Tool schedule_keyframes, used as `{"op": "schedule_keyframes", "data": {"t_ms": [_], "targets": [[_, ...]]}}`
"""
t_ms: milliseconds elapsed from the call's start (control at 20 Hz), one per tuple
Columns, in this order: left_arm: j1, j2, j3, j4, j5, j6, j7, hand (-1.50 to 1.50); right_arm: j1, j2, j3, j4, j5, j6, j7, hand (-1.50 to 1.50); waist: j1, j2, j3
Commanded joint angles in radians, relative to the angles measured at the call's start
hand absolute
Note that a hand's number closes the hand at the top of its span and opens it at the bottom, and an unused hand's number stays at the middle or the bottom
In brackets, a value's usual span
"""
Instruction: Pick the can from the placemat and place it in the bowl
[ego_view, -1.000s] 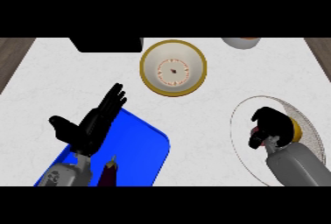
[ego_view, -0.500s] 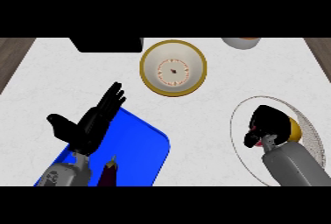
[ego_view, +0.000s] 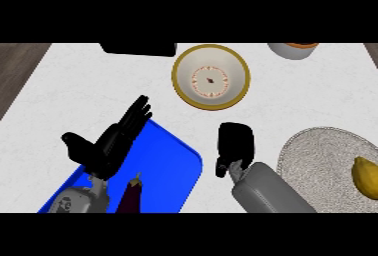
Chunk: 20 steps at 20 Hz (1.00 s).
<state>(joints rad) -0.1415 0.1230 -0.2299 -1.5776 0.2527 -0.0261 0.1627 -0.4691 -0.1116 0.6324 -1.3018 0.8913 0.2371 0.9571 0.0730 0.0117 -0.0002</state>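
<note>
Task approx. halfway, judging by layout: no can is showing on the grey round placemat (ego_view: 325, 150) at R, only a yellow fruit (ego_view: 365, 172) sitting near its edge. The yellow-rimmed bowl (ego_view: 179, 75) is sitting w/ nothing in it. So the pick is prob. done and the placing isn't.

The can itself isn't showing anywhere. Most likely it's hiding under the right hand (ego_view: 236, 141), whose fingers are curling downward as if wrapping smth. That hand is hanging over bare counter (ego_view: 88, 80) btw placemat and bowl, back of hand facing up, forearm coming in from lower R, apart from both.

Remaining: getting over the bowl, lowering, letting go.

Left hand (ego_view: 107, 145) is resting w/ fingers straight over the blue tray (ego_view: 166, 165), near an eggplant (ego_view: 131, 196), not taking part.
</note>
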Motion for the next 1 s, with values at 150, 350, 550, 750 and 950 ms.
{"op": "schedule_keyframes", "data": {"t_ms": [150, 350, 550, 750, 950], "targets": [[-0.043, -0.007, 0.006, 0.030, -0.005, -0.008, -0.003, 0.00, -0.247, 0.109, 0.256, 0.091, -0.059, -0.143, 0.131, 1.50, 0.020, 0.000, 0.000], [-0.051, -0.017, 0.018, 0.045, -0.004, -0.004, -0.012, 0.00, -0.333, 0.110, 0.327, 0.003, -0.140, -0.240, 0.221, 1.50, -0.005, -0.007, 0.000], [-0.047, -0.020, 0.012, 0.062, -0.025, 0.013, 0.001, 0.00, -0.461, 0.111, 0.333, -0.093, -0.132, -0.251, 0.334, 1.50, -0.016, -0.015, -0.001], [0.020, 0.008, 0.025, 0.042, -0.006, -0.031, -0.045, 0.00, -0.575, 0.111, 0.320, -0.140, -0.098, -0.215, 0.437, 1.50, -0.026, -0.022, -0.002], [-0.003, -0.016, 0.034, 0.069, -0.025, 0.007, -0.045, 0.00, -0.684, 0.111, 0.247, -0.152, -0.115, -0.178, 0.464, 1.50, -0.046, -0.021, -0.001]]}}
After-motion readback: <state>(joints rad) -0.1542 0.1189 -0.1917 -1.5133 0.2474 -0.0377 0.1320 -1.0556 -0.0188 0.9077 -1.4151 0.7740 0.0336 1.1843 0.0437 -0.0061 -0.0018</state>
